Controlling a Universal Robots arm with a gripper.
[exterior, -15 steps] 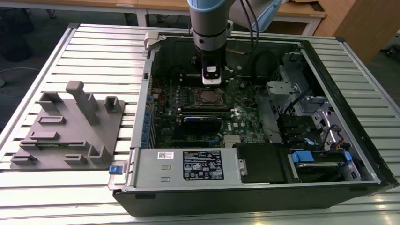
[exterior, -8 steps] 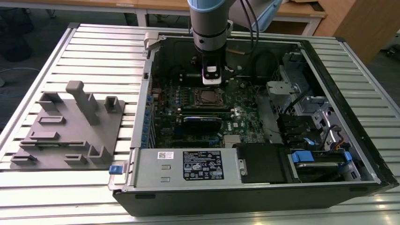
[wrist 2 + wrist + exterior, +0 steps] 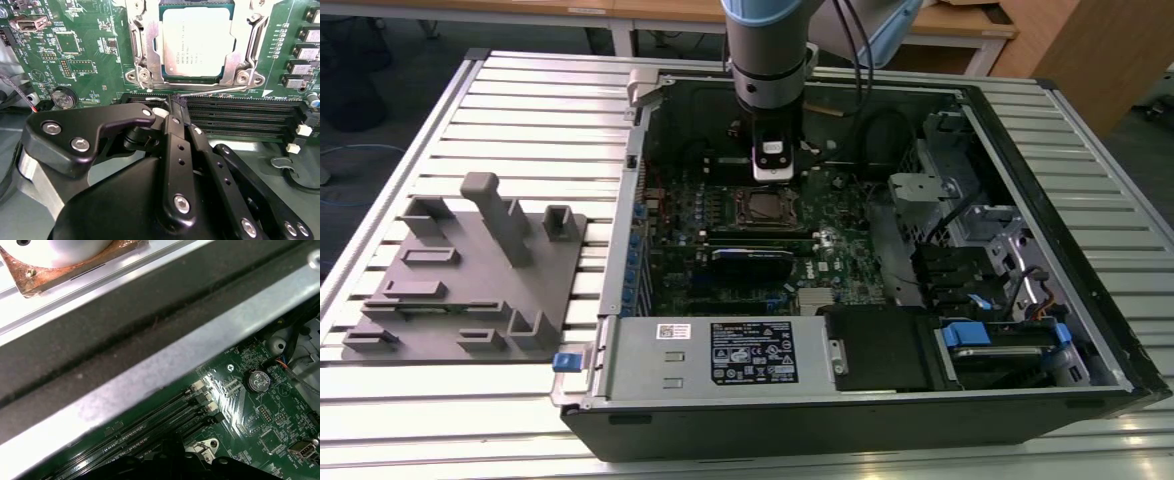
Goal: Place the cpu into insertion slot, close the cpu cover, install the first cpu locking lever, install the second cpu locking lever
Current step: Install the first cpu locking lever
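So my gripper (image 3: 173,101), fingers pressed together, sits just beside the cpu (image 3: 197,42); the locking lever (image 3: 215,91) lies crosswise right at its tip.

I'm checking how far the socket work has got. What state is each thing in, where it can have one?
cpu: seated in the insertion slot, metal top up.
cpu cover: closed down over the cpu's edges.
locking lever: lying along the slot's edge nearest the gripper; cannot tell if latched.
gripper: shut, tip at the lever's end.
computer case: lying flat, side open.
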